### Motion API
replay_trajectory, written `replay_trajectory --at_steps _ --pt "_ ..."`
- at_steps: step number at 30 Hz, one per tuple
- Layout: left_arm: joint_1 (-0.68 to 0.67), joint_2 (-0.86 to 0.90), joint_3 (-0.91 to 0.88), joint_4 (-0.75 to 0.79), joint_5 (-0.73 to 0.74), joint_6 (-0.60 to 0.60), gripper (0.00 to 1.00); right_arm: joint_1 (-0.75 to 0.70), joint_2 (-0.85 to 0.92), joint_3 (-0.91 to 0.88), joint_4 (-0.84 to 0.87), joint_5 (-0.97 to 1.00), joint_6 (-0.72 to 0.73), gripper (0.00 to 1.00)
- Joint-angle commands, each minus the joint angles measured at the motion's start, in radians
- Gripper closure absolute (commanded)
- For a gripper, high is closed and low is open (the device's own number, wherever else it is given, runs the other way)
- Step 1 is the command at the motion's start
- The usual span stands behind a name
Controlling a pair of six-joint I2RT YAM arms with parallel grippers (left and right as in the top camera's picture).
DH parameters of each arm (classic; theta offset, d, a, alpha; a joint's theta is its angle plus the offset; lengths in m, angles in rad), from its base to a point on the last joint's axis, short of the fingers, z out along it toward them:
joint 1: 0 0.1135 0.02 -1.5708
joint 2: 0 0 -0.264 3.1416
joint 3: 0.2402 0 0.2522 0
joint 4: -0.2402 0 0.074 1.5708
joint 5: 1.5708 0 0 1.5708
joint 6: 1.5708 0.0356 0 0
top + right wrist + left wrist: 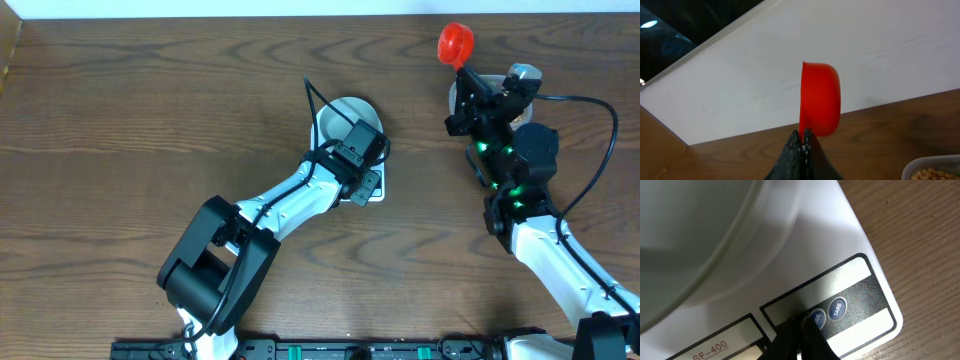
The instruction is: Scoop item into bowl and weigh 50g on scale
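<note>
The pale bowl (338, 115) stands on the white scale (374, 192) at the table's middle; the left wrist view shows the bowl's side (700, 240) and the scale's panel (860, 305) with two blue buttons, MODE and TARE. My left gripper (801, 322) is shut and empty, with its tips on the panel at the MODE button's left edge. My right gripper (801, 135) is shut on the handle of a red scoop (820, 97) and holds it up in the air at the back right (456, 42). Tan beans (932, 174) lie in a clear tub at the lower right of the right wrist view.
The tub is mostly hidden under my right arm (510, 150) in the overhead view. A white wall (865, 50) runs along the table's far edge. Bare wood lies left of the scale (150, 110).
</note>
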Motion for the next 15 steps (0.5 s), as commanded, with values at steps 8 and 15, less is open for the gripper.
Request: replay_trajectory --at_steps 8,15 --pt "0.005 -0.016 -0.001 -0.005 0.009 0.013 0.93 -0.006 0.003 0.019 0.002 0.0 -0.019 0.99" --pt "0.005 0.019 -0.002 -0.007 0.01 0.012 0.93 -0.006 0.003 0.019 0.002 0.0 -0.019 0.99"
